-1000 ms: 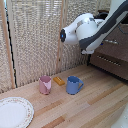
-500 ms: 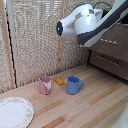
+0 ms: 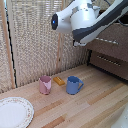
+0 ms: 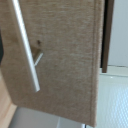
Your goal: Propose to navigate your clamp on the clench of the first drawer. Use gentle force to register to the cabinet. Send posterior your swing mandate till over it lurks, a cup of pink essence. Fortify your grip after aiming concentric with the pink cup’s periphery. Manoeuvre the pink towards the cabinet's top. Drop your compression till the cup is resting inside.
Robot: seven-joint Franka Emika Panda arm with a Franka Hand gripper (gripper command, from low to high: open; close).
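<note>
Early going: the arm sits up by the cabinet (image 3: 112, 50), the wrist view filled by a drawer front (image 4: 65, 60) and its handle (image 4: 25, 45). Pincer unseen, state unclear. Pink cup (image 3: 45, 85) waits on the worktop (image 3: 95, 107), nine o'clock of the blue mug (image 3: 73, 85)

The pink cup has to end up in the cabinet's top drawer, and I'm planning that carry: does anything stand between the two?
Nothing visible blocks it. The pink cup stands on the wooden table; the blue mug and a small yellow object sit on its cabinet side, low enough to clear with a lift.
</note>
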